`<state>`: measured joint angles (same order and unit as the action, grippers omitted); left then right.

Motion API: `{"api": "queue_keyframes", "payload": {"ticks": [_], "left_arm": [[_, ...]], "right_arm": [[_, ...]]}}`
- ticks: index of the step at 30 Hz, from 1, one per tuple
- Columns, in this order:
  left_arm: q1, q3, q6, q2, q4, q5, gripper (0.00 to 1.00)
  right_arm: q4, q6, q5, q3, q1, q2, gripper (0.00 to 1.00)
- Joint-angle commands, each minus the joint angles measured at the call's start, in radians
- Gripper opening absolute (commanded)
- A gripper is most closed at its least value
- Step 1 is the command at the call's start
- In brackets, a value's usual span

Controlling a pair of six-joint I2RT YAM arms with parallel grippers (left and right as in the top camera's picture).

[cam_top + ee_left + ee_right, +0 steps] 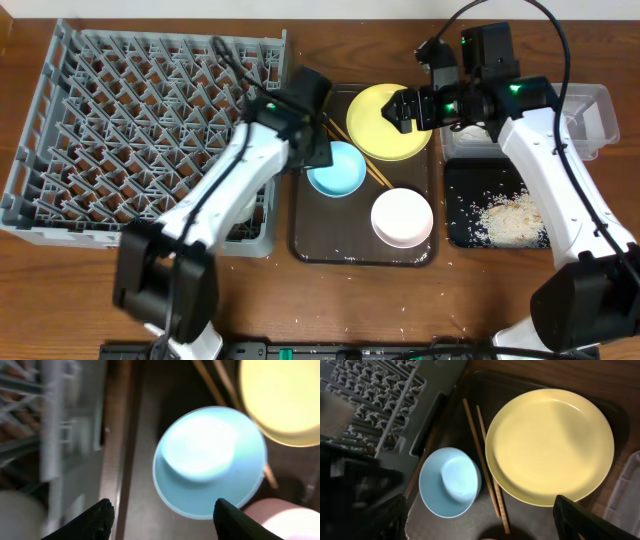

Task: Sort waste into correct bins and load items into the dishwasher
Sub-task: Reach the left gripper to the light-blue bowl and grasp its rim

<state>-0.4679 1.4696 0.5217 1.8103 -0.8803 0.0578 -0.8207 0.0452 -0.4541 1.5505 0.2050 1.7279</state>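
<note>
Overhead, the grey dish rack (28, 160) fills the left of the frame. The left arm reaches from the bottom edge across the rack's lower right corner to the left side of the dark brown tray (300, 235). The left wrist view shows the left gripper (162, 510) open. Its fingers (97, 520) stand wide apart with nothing between them, above the lower rim of the light blue bowl (338, 170). That bowl sits upright in the tray's upper left. Just right of it the wooden chopsticks (378, 172) lie on a slant, close beside the round yellow plate (385, 140) in the tray's upper right. The white bowl (402, 217) rests in the tray's lower right. The right wrist view shows the right gripper (480, 510) spread wide and holding nothing, over the plate. Right of the tray, the glossy black tray (458, 190) holds pale rice scraps (510, 220). Above it, at the upper right, stands the clear tub (603, 110), partly hidden by the right arm.
</note>
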Motion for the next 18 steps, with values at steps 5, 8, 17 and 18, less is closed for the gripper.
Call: {"api": "queue_keyframes", "payload": {"ticks": [5,8,17,18], "left_arm": [[-0.010,0.007,-0.017,0.086,0.034,0.012,0.65],[-0.010,0.007,-0.016,0.123,0.039,0.013,0.64],[-0.011,0.007,-0.016,0.220,0.062,0.085,0.47],[-0.011,0.007,-0.016,0.224,0.063,0.086,0.46]], "right_arm": [[-0.003,0.010,-0.006,0.005,-0.001,0.002,0.90],[-0.003,0.010,-0.006,0.005,-0.001,0.002,0.90],[0.001,0.010,-0.005,0.005,-0.006,0.002,0.84],[0.004,0.010,-0.006,0.006,-0.010,0.002,0.81]]}}
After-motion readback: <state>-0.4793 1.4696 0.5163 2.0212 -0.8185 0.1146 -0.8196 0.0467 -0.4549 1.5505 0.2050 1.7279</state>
